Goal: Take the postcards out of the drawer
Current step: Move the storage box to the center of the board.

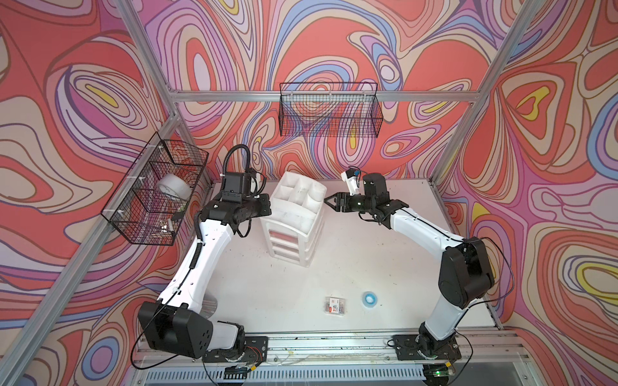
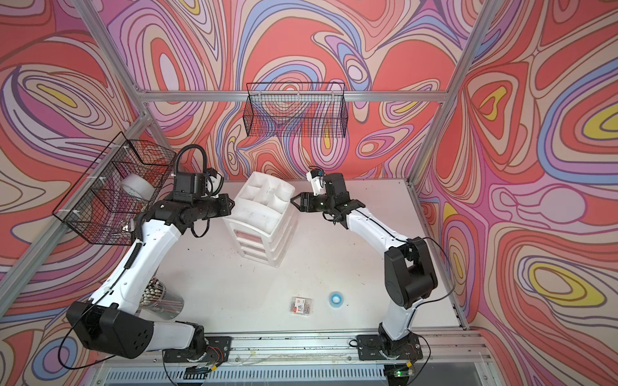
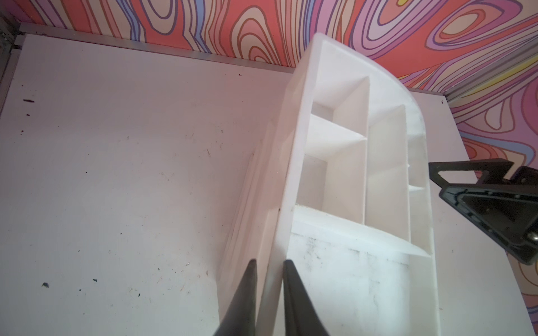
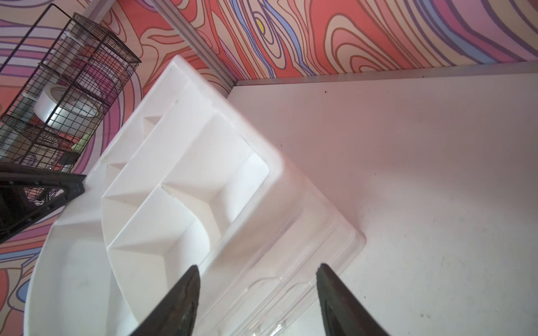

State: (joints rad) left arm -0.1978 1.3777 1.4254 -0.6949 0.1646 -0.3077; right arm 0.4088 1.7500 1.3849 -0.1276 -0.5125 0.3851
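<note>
A white drawer unit (image 1: 293, 219) (image 2: 259, 217) stands mid-table, with open compartments on top and its drawers closed. The postcards show only as a red patch (image 1: 284, 236) (image 2: 249, 238) behind the clear front of the top drawer. My left gripper (image 1: 270, 205) (image 3: 269, 261) is at the unit's left side, its narrow jaws shut on the thin rim of the side wall (image 3: 279, 232). My right gripper (image 1: 326, 200) (image 4: 257, 266) hovers open at the unit's right top edge (image 4: 279, 203), touching nothing.
A wire basket (image 1: 133, 200) on the left wall holds a tape roll (image 1: 174, 190). Another wire basket (image 1: 329, 110) hangs on the back wall. Near the front lie a small clear packet (image 1: 335, 304) and a blue ring (image 1: 370, 297). A clear cup of pens (image 2: 160, 297) stands under the left arm.
</note>
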